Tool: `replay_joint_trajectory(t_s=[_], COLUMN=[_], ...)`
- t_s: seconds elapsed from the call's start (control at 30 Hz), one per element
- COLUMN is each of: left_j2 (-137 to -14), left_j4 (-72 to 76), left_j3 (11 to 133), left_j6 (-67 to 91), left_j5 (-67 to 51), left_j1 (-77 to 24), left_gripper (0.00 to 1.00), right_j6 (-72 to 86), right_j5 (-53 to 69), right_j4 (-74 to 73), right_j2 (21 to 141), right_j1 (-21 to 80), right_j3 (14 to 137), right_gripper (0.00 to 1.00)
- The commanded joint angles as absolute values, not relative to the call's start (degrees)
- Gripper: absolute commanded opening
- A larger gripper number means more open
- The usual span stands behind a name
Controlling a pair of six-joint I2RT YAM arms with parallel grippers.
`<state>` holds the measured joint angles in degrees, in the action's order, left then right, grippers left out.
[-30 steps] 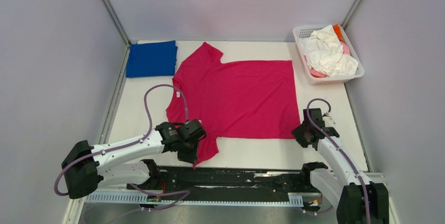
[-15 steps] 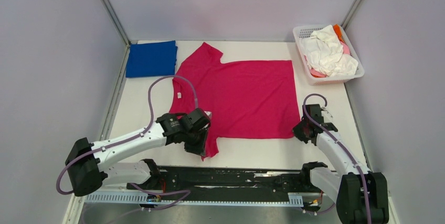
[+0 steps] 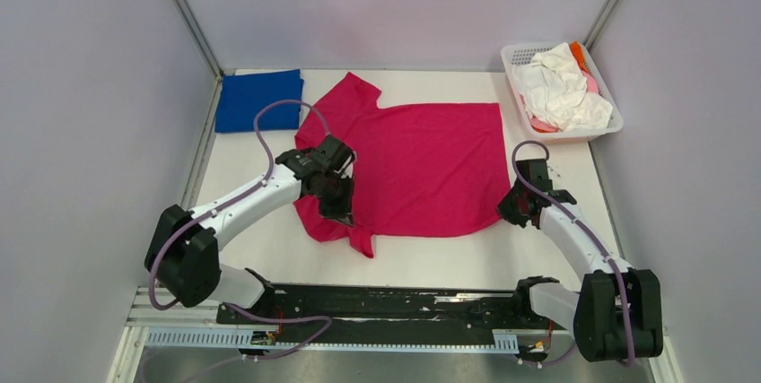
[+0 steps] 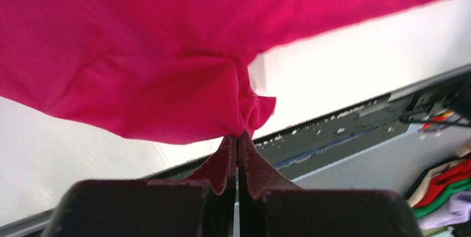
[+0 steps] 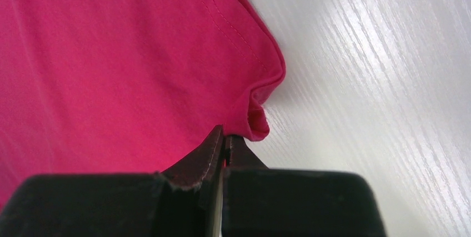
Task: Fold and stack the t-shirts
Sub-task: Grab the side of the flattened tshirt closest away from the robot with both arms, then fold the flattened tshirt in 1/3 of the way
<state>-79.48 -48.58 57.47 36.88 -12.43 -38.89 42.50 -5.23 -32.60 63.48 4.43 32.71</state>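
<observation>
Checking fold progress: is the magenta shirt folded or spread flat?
Mostly spread: magenta shirt lies flat; left gripper and right gripper pinch its near corners, sleeve bunched.

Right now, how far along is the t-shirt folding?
One done: a blue t-shirt lies folded at the far-left corner. In hand: the magenta t-shirt, left gripper shut on its sleeve side, right gripper on a hem corner. Left: finishing it, plus the crumpled shirts in the white basket.

Pink t-shirt [image 3: 541,124] mostly under white t-shirt [image 3: 561,94]
</observation>
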Motion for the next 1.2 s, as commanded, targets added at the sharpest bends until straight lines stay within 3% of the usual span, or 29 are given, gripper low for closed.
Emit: replay_joint_trajectory(t_s=[0.0,0.33,0.53,1.17], left_j2=[-82.0,-87.7,-89.0,-96.1], left_j4=[-45.3,-37.3,-35.5,-37.0], left_j3=[61.5,65.0,67.3,81.0], left_j6=[34.3,35.2,35.8,26.9], left_j5=[-14.4,-24.0,-24.2,-15.6], left_j1=[-32.7,-18.8,-14.3,-11.6], left_gripper=[0.00,0.00,0.00,0.01], right_j6=[39.3,36.9,36.3,34.4], right_j5=[-5.1,-6.6,-7.0,-10.0], right_j4=[-31.5,-33.3,-34.3,-30.7], right_j2=[66.2,73.0,74.9,80.7], right_j1=[4.4,4.2,3.7,3.0], right_j3=[37.3,45.1,49.9,59.0], right_gripper=[0.00,0.00,0.00,0.00])
